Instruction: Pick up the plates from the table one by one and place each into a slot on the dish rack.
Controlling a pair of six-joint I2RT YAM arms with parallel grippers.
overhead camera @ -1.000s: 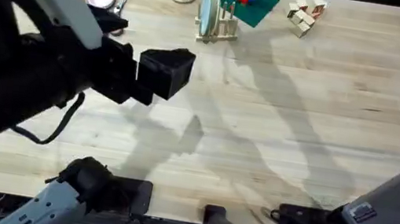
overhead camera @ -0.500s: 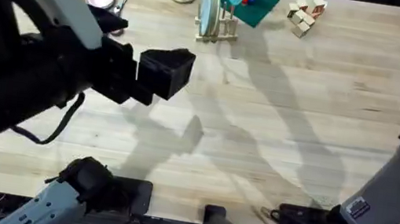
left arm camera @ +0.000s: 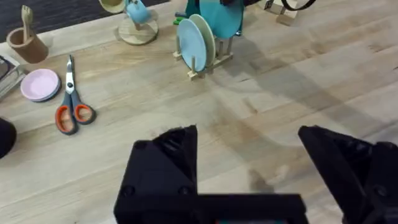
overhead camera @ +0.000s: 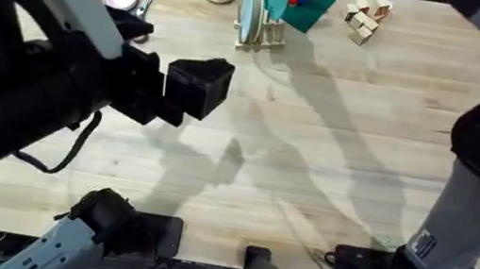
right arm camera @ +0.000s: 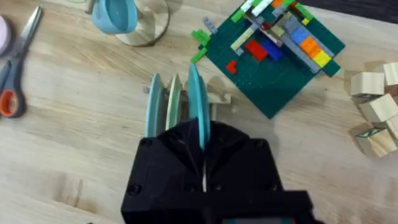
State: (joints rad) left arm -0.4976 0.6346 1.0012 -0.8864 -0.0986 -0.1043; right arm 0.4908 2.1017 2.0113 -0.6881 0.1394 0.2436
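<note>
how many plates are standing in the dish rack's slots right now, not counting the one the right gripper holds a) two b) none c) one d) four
a) Two: the right wrist view shows a blue plate and a cream plate upright in the dish rack, while the right gripper holds a third blue plate over the next slot.

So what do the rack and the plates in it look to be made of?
The dish rack looks like pale unfinished wood: matte, with upright slats. The plates standing in it, one blue and one cream, look like smooth moulded plastic or glazed ceramic: uniform colour, thin even rims. The right gripper is shut on another blue plate.
</note>
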